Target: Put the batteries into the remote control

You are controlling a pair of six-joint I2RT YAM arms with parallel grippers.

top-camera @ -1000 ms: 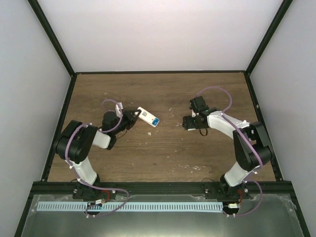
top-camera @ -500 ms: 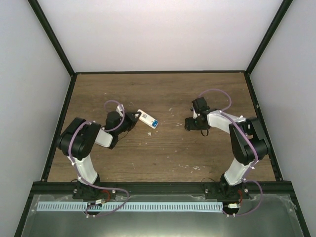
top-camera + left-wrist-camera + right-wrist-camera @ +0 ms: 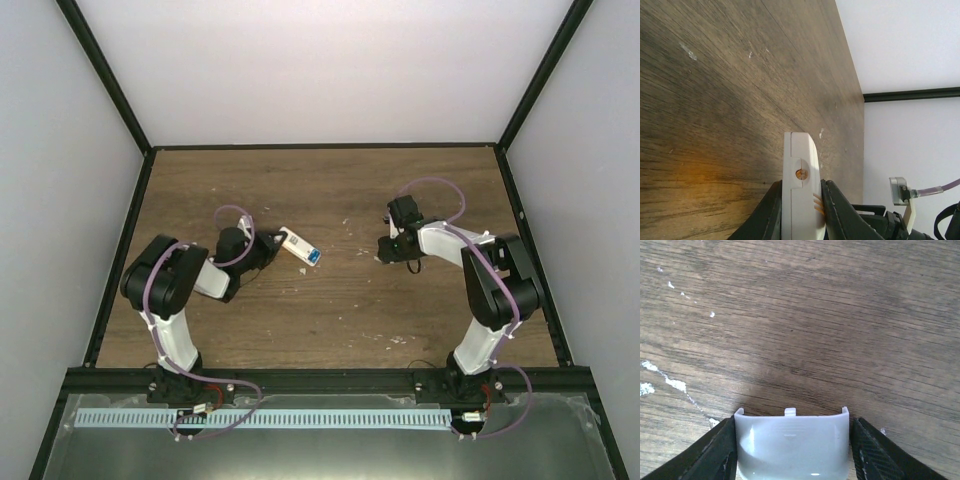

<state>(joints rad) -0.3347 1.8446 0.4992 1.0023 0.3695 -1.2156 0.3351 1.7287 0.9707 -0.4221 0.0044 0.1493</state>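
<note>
**Grippers loaded at mid-table: handset on the left, cover on the right**

Left gripper (image 3: 268, 244) was clamped on the near end of the remote control (image 3: 297, 244), which stuck out broad side up past the fingers (image 3: 837, 210) toward the table's centre, clear of the wood. At its free end a blue patch marked the batteries (image 3: 314, 257), apparently seated in their bay; whether both were there could not be told. Right gripper (image 3: 384, 250) gripped a pale grey battery cover (image 3: 791, 440) across its width, a finger against each side edge and the small tabs pointing ahead.

The step in hand was judged to be closing the bay. Done well, it would call for a steady handset, the open bay turned toward the right arm, and the cover brought in square, tabs leading, with no twist between the fingers.

Bare table (image 3: 350, 290) lay between the two tools, marked only by white flecks (image 3: 667, 382). Beyond them more open wood ran to the far black frame rail (image 3: 325, 147); the side walls stood well apart from both arms.
</note>
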